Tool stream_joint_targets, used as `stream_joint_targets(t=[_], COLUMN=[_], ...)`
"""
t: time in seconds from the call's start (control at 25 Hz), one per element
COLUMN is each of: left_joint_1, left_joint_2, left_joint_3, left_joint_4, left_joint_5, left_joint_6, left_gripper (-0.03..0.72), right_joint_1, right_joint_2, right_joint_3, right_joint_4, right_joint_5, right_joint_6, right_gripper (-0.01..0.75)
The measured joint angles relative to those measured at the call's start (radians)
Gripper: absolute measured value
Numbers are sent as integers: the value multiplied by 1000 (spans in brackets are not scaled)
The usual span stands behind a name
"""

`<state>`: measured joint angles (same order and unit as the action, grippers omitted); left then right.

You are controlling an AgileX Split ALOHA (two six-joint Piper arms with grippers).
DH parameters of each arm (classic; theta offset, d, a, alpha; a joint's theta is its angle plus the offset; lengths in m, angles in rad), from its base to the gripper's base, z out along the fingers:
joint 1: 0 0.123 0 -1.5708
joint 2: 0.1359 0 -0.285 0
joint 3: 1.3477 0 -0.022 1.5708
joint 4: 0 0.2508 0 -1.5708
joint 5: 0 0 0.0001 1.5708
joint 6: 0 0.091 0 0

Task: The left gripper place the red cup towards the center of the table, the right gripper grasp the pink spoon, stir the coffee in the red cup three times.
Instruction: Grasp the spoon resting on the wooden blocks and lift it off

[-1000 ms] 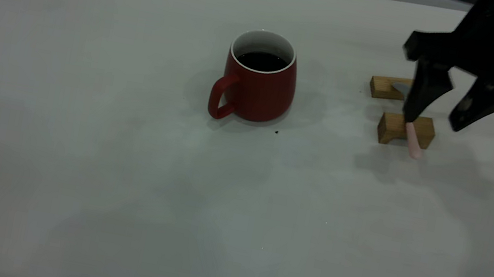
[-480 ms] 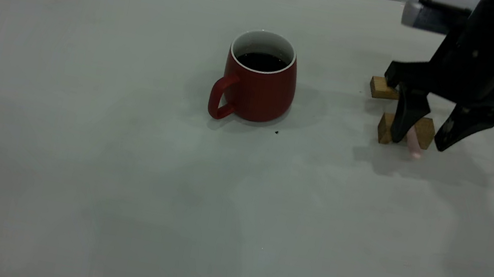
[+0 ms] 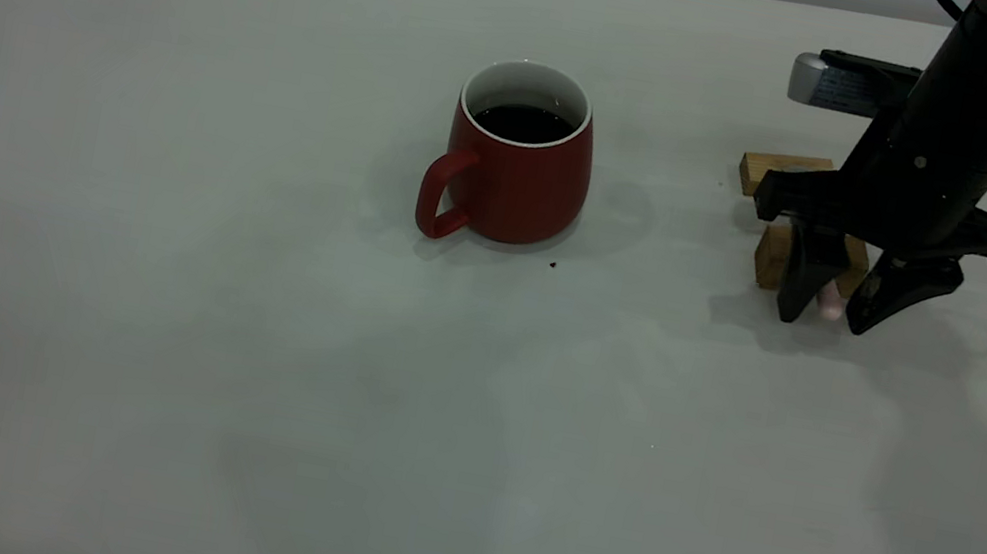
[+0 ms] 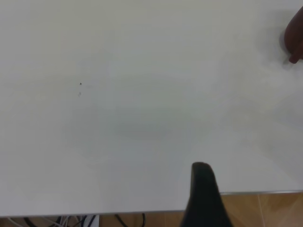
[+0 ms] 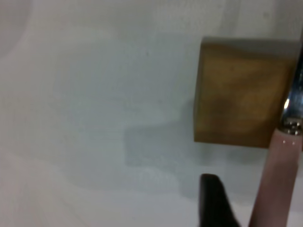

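The red cup point(image 3: 517, 175) stands upright near the middle of the table point(image 3: 241, 324), with dark coffee point(image 3: 524, 123) inside and its handle toward the near left. The pink spoon point(image 3: 829, 302) rests across a wooden block, and its pink handle and part of its metal neck show. My right gripper point(image 3: 822, 317) is down at the table, open, with one finger on each side of that handle. In the right wrist view the pink spoon point(image 5: 277, 184) passes beside one black finger point(image 5: 213, 201). My left gripper point(image 4: 265, 194) is off to the side, open and empty, with the red cup point(image 4: 296, 35) far off.
Two wooden blocks support the spoon, the near block point(image 3: 771, 255) right behind the right gripper's fingers and the far block point(image 3: 781, 173) behind it. A tiny dark speck point(image 3: 552, 265) lies by the cup. The table's edge point(image 4: 142, 213) runs close to the left gripper.
My right gripper has come down from above the blocks to the table, and its fingers now straddle the spoon's pink handle. The cup and blocks have not moved.
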<state>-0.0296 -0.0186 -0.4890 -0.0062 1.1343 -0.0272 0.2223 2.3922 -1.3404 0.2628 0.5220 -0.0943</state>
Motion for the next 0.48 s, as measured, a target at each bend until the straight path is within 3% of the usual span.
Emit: stream_joint_targets(t=[0.2, 0.36, 0.48], left_joint_1=[0, 0, 0], left_joint_2=[0, 0, 0], left_joint_3=[0, 0, 0], left_joint_4=[0, 0, 0], left_joint_5=[0, 1, 2], left_joint_6=[-1, -1, -1], left_gripper=[586, 586, 586], right_joint_1=[0, 0, 0], right_joint_2=[0, -18, -83], right_joint_3=[0, 0, 0], right_joint_4=[-2, -2, 12], right_joint_5=[12, 33, 127], right_joint_6=[0, 0, 0], right_gripper=[125, 126, 126])
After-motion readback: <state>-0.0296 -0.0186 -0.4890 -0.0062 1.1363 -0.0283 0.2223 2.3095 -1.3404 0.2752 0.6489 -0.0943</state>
